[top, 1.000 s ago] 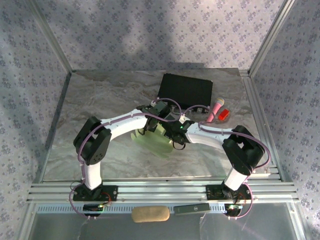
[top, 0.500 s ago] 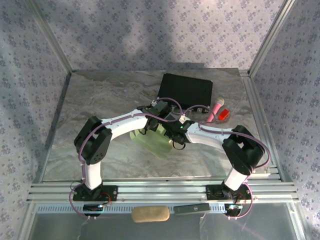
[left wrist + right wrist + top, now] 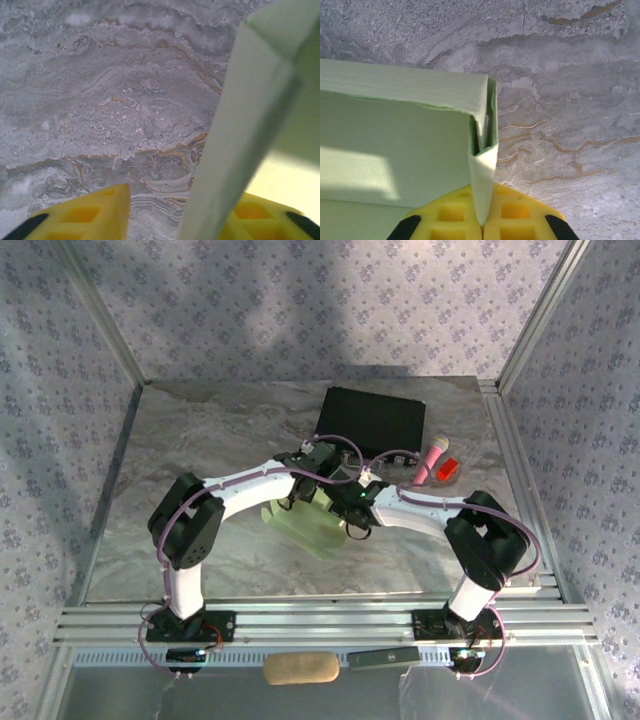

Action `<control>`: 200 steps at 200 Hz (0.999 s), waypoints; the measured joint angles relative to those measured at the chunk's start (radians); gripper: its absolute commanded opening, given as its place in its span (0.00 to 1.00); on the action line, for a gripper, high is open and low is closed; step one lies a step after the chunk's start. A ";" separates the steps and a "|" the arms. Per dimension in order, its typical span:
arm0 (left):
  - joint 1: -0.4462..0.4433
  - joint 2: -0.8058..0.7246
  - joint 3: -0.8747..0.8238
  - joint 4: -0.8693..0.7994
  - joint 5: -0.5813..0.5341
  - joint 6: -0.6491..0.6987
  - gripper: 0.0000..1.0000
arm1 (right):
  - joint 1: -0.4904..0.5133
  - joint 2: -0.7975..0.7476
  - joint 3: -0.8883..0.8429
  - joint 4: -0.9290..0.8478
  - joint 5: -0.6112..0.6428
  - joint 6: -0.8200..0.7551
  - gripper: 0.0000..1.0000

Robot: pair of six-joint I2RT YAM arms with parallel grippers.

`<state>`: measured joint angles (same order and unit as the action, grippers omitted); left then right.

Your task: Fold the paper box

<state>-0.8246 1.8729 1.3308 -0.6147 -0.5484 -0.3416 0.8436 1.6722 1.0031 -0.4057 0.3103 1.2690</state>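
Grey marble-pattern tabletop [image 3: 200,440]; floral-patterned walls [image 3: 300,300]; aluminium frame rails [image 3: 320,625].

Top external looks down from behind; the 2 wrist views sit close, sharing paper box [image 3: 235,125] and table [image 3: 100,100].

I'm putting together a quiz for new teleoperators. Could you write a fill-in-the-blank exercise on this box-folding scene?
1. The right gripper is ____ on a folded flap of the paper box.
2. The left gripper is ____, with the box's card rising beside one finger.
3. The case at the far side of the table is ____ in colour.
Missing words: shut; open; black.
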 measured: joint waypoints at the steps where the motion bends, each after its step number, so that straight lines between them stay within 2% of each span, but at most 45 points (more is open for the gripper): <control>1: 0.000 -0.001 0.000 0.000 0.000 0.000 0.48 | 0.000 0.000 0.000 0.000 0.000 0.000 0.00; 26: -0.005 -0.043 -0.027 0.001 0.007 -0.011 0.52 | 0.000 0.000 0.001 0.001 0.000 0.000 0.00; 46: -0.006 -0.113 -0.053 0.005 0.063 -0.008 0.54 | -0.002 0.000 0.001 0.001 -0.001 0.000 0.00; 75: 0.055 -0.242 -0.083 0.032 0.267 0.004 0.51 | -0.002 0.000 0.001 0.001 -0.001 0.000 0.00; 100: 0.168 -0.313 -0.103 0.049 0.460 0.029 0.40 | -0.002 0.000 0.001 0.001 -0.001 0.000 0.00; 137: 0.268 -0.304 -0.114 0.040 0.629 0.072 0.28 | -0.005 0.000 0.001 0.001 -0.004 0.000 0.00; 165: 0.278 -0.262 -0.120 0.040 0.714 0.108 0.25 | -0.005 0.000 0.001 0.001 -0.004 0.000 0.00; 200: 0.281 -0.213 -0.127 0.045 0.769 0.126 0.24 | -0.005 0.000 0.001 0.001 -0.005 0.000 0.00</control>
<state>-0.5434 1.6596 1.2037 -0.5694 0.2207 -0.2157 0.8391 1.6722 1.0042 -0.4046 0.3058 1.2686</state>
